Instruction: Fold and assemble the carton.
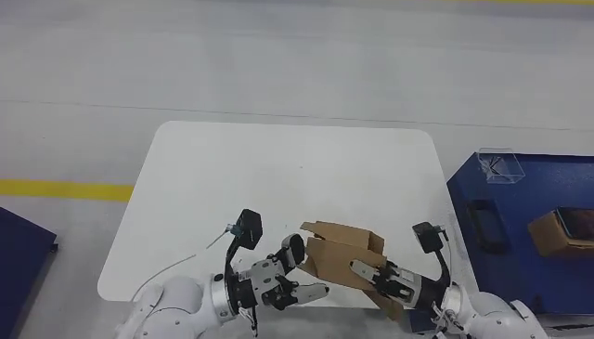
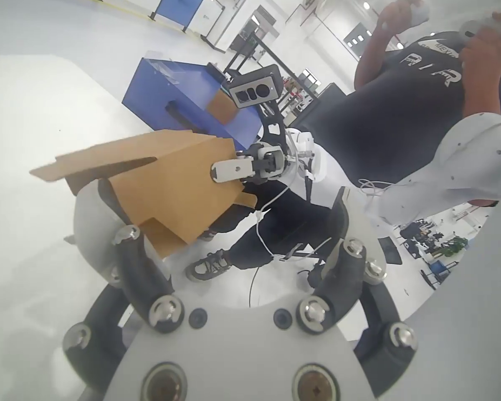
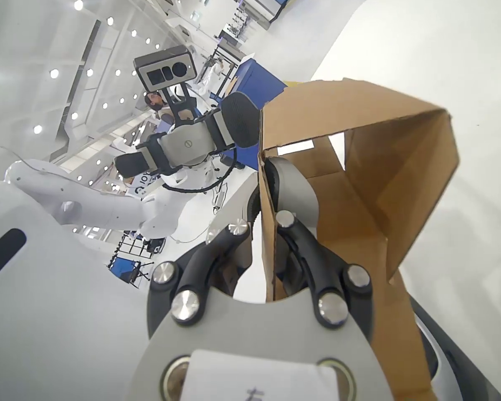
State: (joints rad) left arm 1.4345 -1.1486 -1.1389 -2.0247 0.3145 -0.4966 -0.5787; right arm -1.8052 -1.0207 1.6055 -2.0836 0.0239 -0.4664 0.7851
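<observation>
Progress looks about halfway, by my reading. In the top view, the carton [image 1: 342, 244] is over the near edge of the desk [image 1: 232, 181]. It is opened from flat into a brown sleeve, with one flap sticking out toward the far side. The left end effector [image 1: 304, 269] is at one side of it and the right end effector [image 1: 373, 274] at the other.

In the left wrist view, the left end effector's fingers [image 2: 92, 206] are spread wide. One lies against the carton's side and the other stands well clear, so it grips nothing. Farther off, the right end effector is clamped on the carton's wall. One flap juts out loose and another hangs below.

In the right wrist view, the right end effector is closed narrow on a single cardboard wall, with one finger inside the sleeve and one outside. The sleeve's end gapes open.

Opening the body seems done. What is left, I judge, is folding in the end flaps and locking them. The carton is held in the air, not resting on the desk.
</observation>
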